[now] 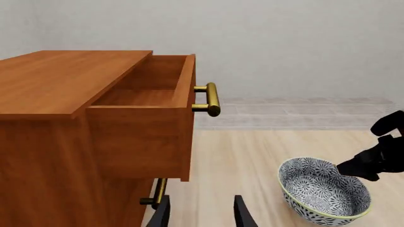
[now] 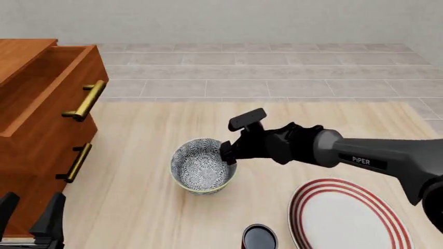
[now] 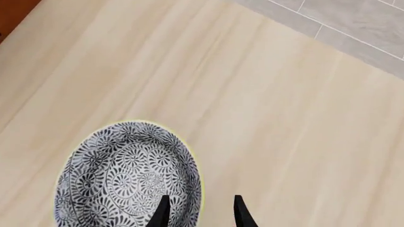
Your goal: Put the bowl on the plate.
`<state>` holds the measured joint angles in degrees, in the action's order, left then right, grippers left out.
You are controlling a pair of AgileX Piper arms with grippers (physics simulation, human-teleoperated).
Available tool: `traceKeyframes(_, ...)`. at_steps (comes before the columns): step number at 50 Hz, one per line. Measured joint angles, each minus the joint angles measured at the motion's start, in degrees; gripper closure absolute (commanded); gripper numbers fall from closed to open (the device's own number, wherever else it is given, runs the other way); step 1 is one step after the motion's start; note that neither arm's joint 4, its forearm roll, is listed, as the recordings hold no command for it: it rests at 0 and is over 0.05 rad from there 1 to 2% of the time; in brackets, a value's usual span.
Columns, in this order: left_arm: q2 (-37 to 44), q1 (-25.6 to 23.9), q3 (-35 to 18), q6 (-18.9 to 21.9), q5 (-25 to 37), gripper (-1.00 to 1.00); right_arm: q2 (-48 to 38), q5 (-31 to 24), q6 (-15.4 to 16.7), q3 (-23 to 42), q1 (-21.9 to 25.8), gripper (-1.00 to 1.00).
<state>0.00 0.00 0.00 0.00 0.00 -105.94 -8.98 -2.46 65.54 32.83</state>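
We set the right gripper [image 3: 198,212] astride the floral bowl's [image 2: 201,165] rim, one finger inside, one outside, fingers narrowly parted, not yet pinching. Bowl rests on the table, well apart from the red-ringed plate [image 2: 349,215]. Left gripper [image 1: 200,212] idles, parted.

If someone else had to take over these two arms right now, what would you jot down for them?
Right gripper: open, fingers straddling the near-right rim of the bowl, not yet shut on it.
Left gripper: open, holding nothing, near the wooden drawer cabinet.
Bowl sits on the table; the plate lies to its right, nearer the camera, beside a small dark cup.
Done: approach. Left: grip, lift, set the bowl on the plate.
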Motion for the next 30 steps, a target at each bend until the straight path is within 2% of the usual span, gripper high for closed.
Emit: traceKeyframes(30, 0.0, 0.0, 0.0, 0.0, 0.0, -1.0, -4.7, 2.3, -1.3, -0.3, 0.1, -1.0)
